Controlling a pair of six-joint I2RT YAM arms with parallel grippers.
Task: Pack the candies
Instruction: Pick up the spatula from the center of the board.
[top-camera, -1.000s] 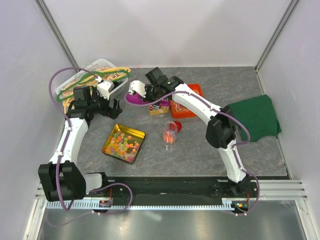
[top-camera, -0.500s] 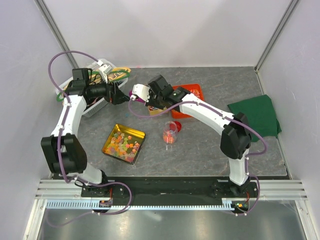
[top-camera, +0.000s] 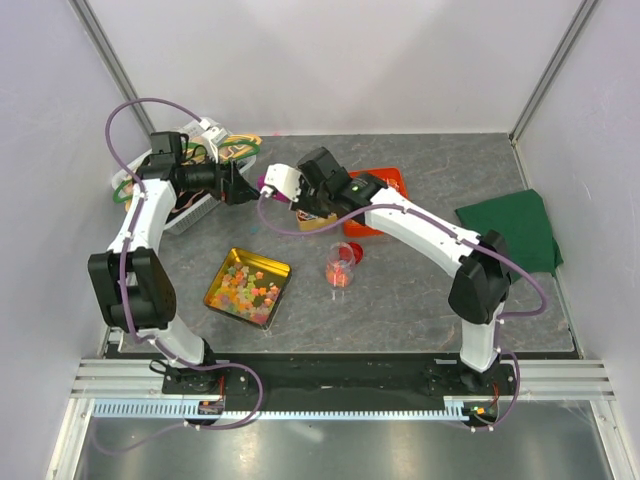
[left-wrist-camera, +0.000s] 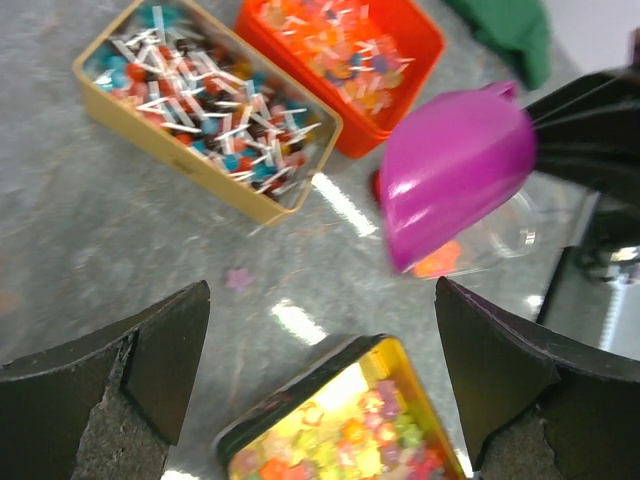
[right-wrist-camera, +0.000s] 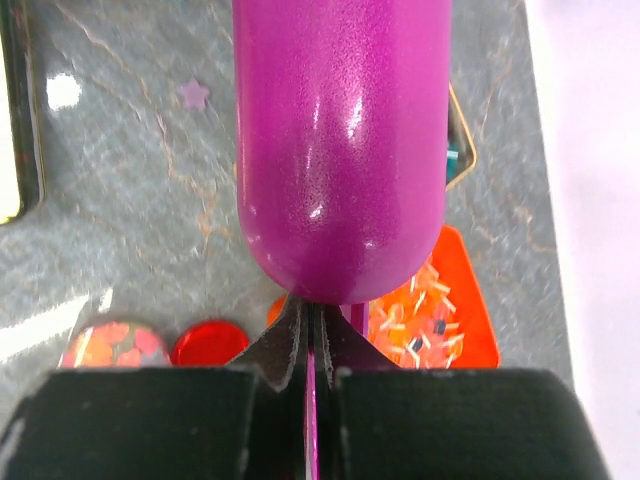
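Right tool (right-wrist-camera: 312, 330) is clenched on the handle of a glossy purple plastic scoop (right-wrist-camera: 340, 150) over the grey worktop (left-wrist-camera: 90, 230). Left tool (left-wrist-camera: 320, 340) is spread wide, grasping nothing. Pastel candies (top-camera: 246, 288) fill a square gold tin (top-camera: 218, 275) near-left; wrapped ones fill a rectangular yellow tin (left-wrist-camera: 170, 150) farther back.

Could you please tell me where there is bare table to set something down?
Bare table lies between the cup and the green cloth, below the right arm, and in the far right corner behind the orange tray. It is crowded at the far left, where the basket, scoop, box, left pincer and right pincer cluster.
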